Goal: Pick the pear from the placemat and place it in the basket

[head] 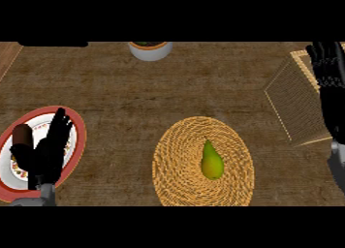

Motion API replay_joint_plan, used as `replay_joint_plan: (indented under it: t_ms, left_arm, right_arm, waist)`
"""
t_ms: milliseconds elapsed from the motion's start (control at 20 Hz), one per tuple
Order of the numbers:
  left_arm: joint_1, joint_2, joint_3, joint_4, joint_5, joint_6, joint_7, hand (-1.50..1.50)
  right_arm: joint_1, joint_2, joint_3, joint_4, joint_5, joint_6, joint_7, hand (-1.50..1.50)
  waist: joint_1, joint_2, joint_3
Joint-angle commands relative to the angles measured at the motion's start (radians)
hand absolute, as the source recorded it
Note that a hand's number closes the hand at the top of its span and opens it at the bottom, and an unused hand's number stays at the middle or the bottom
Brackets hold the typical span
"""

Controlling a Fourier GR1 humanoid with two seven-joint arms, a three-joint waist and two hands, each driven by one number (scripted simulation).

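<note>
On a brown kitchen counter (133, 97), a green-yellow pear (211, 160) lies on its side near the middle of a round woven placemat (177, 145), narrow stem end pointing to the far side, fat end toward the robot. No hand touches it.

At the right edge, the right hand (328, 58) is raised over the wicker basket (293, 106), fingers straight and spread, nothing in its grasp; its forearm runs down that side of the view. At lower left, the left hand (48, 147) rests open and empty, fingers up, above a red-rimmed plate (4, 150). A white pot (150, 51) stands at the far edge, well apart from the fruit.

The pick has evidently not begun: the pear sits untouched on the mat, and the basket stands to its right, just beside the mat.

By appearance the pear should be light and stiff enough to hold its shape, though its skin looks smooth and could slip, and the flesh would likely bruise if squeezed at a point. Its rounded body may roll on the ridged weave when nudged. The best hold is probably across the broad lower half, thumb on one flank and fingers on the other, coming from above; the tapering neck would offer less to close on.
</note>
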Motion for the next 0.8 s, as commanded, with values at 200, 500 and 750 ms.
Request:
replay_joint_plan:
  t_ms: [200,500,750]
  left_arm:
    - [0.042,0.0,-0.098,0.095,-0.022,-0.081,0.101,0.0]
    - [0.076,0.06,-0.107,0.099,-0.003,-0.155,0.197,0.0]
    - [0.107,0.055,-0.087,0.112,0.007,-0.156,0.183,0.0]
  right_arm:
    - [-0.105,0.259,0.068,0.151,-0.346,0.174,0.094,1.5]
    - [-0.107,0.447,0.376,0.214,-0.234,0.244,0.055,-1.5]
    - [-0.219,0.385,0.41,0.187,-0.071,0.089,0.283,-1.5]
  waist:
    - [0.069,0.041,0.019]
    - [0.046,0.013,0.015]
    - [0.004,0.003,0.012]
